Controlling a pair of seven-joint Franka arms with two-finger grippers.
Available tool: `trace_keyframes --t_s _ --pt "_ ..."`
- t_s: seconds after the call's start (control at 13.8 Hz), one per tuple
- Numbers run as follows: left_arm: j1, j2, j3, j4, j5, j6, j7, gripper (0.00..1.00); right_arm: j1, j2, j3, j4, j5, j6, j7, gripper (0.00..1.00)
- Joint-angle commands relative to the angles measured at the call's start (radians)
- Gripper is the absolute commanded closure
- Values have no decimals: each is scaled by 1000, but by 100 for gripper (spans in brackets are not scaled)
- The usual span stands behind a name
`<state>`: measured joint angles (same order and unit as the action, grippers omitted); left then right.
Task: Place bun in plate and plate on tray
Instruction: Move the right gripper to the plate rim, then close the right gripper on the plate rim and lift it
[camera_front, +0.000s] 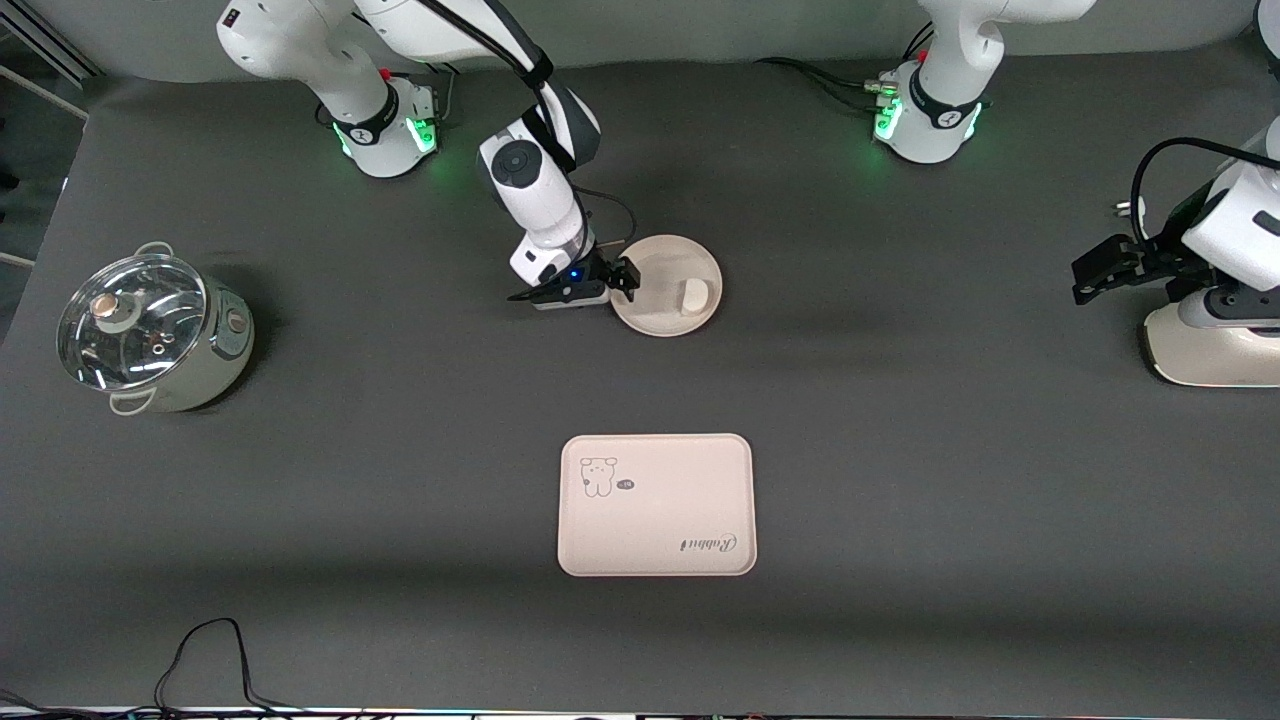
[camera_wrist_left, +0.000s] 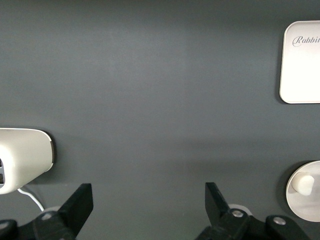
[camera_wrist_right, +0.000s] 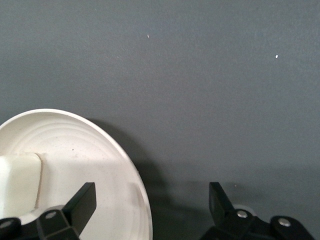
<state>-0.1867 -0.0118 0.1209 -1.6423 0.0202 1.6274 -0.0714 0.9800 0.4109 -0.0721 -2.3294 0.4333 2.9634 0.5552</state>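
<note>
The round cream plate lies on the table toward the robots' bases, with the small white bun in it. My right gripper is open and low at the plate's rim on the side toward the right arm's end. In the right wrist view its fingers straddle the rim of the plate, one over the inside, one outside, and the bun shows. The rabbit tray lies empty, nearer the front camera. My left gripper waits open and empty at the left arm's end.
A cream electric pot with a glass lid stands at the right arm's end. A white appliance sits under the left arm and also shows in the left wrist view. A black cable loops at the front edge.
</note>
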Motion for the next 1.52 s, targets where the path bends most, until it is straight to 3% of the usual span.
trace_keyframes --t_s 0.0,0.29,0.51,0.87,1.23,1.45 --pt "0 9 2 22 -5 -17 19 0 8 8 5 15 50 11 -35 15" --pt "0 10 2 22 -6 -17 22 0 5 9 18 16 50 8 -35 47" --pt "4 12 3 22 -26 -18 22 0 5 14 20 18 50 8 -35 58" --pt "3 12 3 22 -26 -18 22 0 3 13 20 18 50 5 -35 87" --pt "1 12 3 22 -26 -20 21 0 -1 3 20 18 50 -1 -37 100" --pt "3 12 3 22 -26 -20 21 0 -4 -26 20 18 50 -20 -41 100"
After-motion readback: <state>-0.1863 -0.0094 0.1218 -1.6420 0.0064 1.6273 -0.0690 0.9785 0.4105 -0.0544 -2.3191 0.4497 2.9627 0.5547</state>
